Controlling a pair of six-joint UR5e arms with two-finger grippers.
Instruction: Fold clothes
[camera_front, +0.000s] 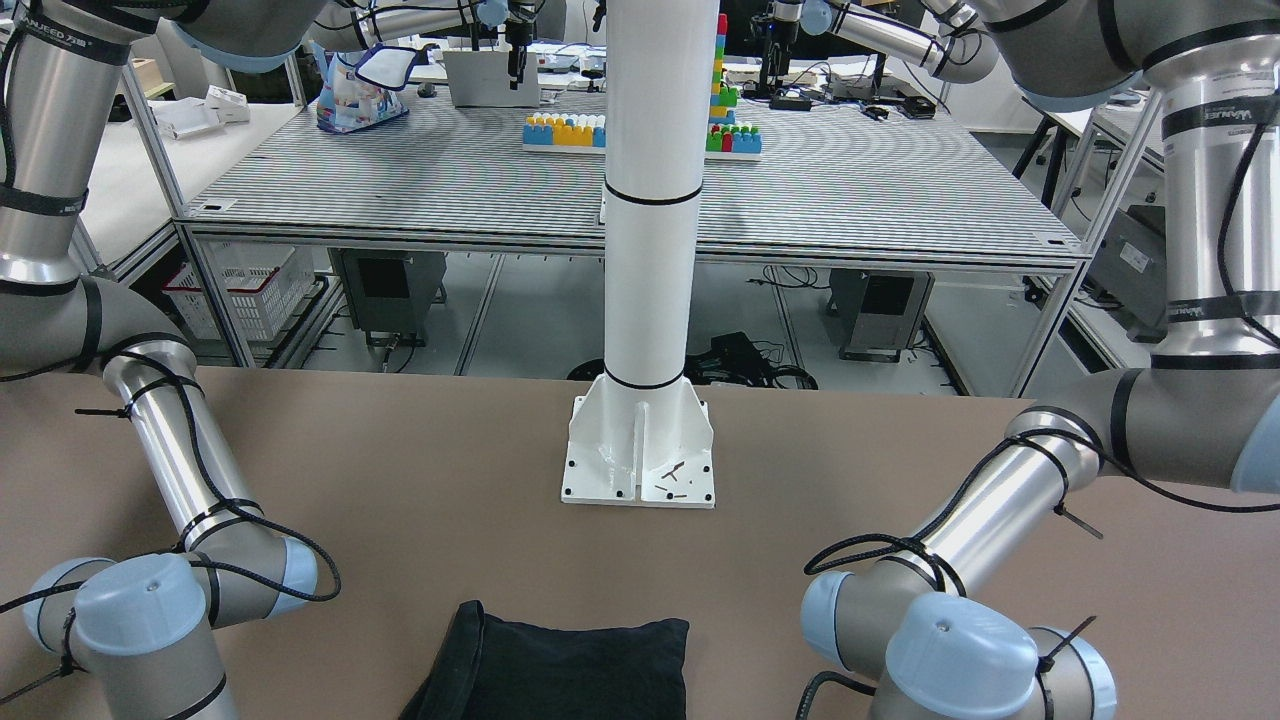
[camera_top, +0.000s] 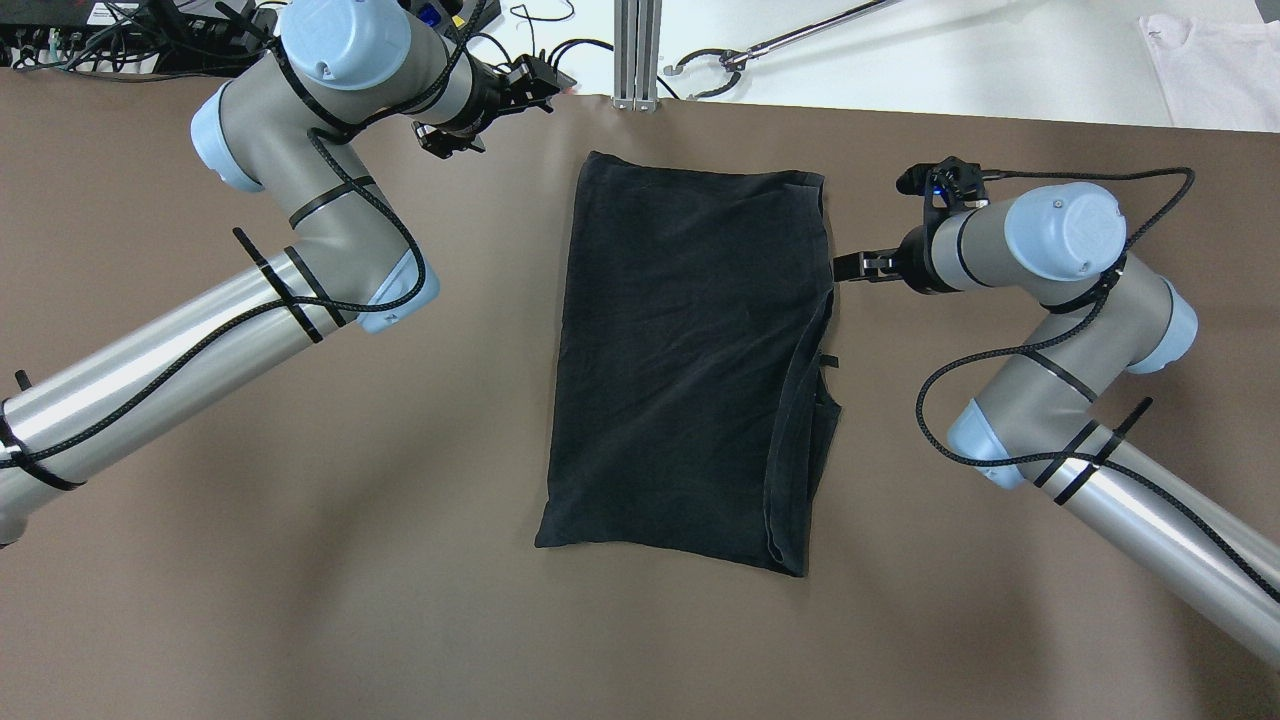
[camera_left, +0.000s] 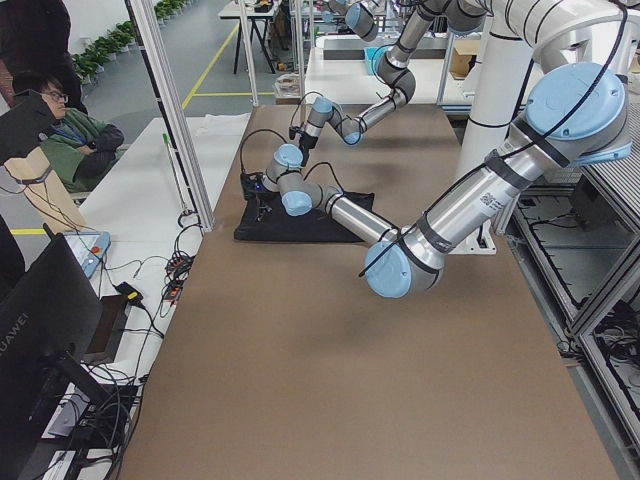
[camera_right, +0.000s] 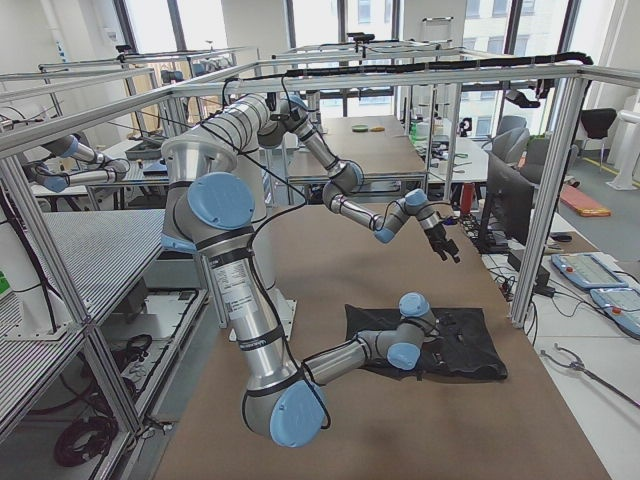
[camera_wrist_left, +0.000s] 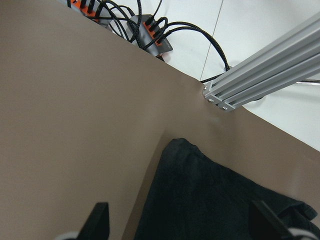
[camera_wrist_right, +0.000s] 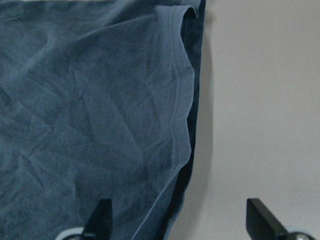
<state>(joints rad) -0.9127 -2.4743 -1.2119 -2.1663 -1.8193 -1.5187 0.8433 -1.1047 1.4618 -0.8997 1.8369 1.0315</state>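
Note:
The black cloth (camera_top: 680, 360) lies flat on the brown table (camera_top: 300, 600), folded into a rectangle with doubled layers along its right edge. It also shows in the front view (camera_front: 570, 670). My right gripper (camera_top: 848, 268) is open, low at the cloth's right edge near the far corner. In the right wrist view (camera_wrist_right: 180, 222) the hemmed cloth edge (camera_wrist_right: 175, 100) lies between its fingers (camera_wrist_right: 102, 217). My left gripper (camera_top: 540, 85) is open and empty, above the table's far edge, left of the cloth's far left corner (camera_wrist_left: 185, 150).
The white pillar's base (camera_front: 640, 450) stands on the table behind the cloth. An aluminium post (camera_top: 637, 50) and cables (camera_wrist_left: 150, 35) sit at the far edge. A seated person (camera_left: 60, 130) is beyond that edge. Both elbows (camera_top: 400, 290) hang over the table.

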